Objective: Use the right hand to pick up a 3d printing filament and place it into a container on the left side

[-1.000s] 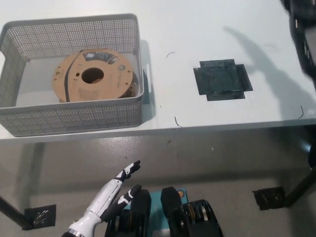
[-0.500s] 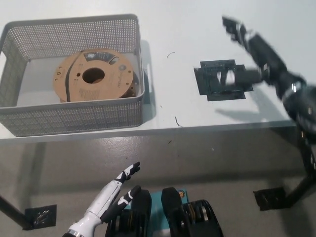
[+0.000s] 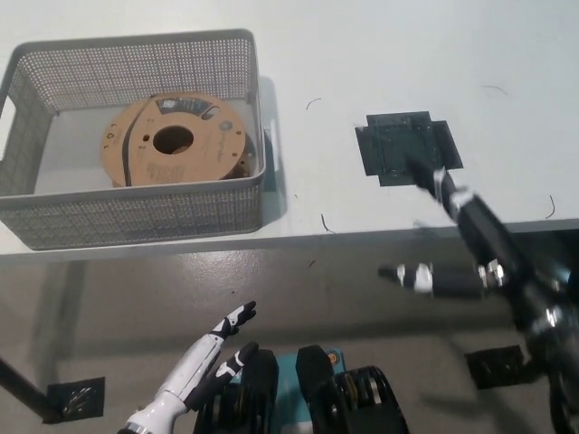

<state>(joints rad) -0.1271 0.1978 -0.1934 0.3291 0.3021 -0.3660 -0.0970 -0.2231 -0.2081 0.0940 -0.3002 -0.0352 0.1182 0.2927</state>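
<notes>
1. The filament spool [image 3: 172, 142] is lying flat inside the grey mesh basket [image 3: 136, 212] at the table's left end, its round face turned up and its hub hole showing, so its axis is running straight up rather than along the table

2. The black right hand [image 3: 457, 240] is hanging at the table's front edge on the right side, fingers spread apart and holding nothing; one finger is reaching up over the dark square patch [image 3: 407, 146] while another is sticking out leftward below the table edge

3. From those fingers the spool is lying well away to the left and a little farther back, with the basket's near wall standing between them; judging by this, the placing part of the task is looking done already

4. The white left hand [image 3: 204, 362] is resting low at the lower left, fingers apart and empty, nearer to the basket side than the right hand is

5. The white table [image 3: 362, 54] is showing a few thin dark marks around the patch; a grey floor is lying beneath
</notes>
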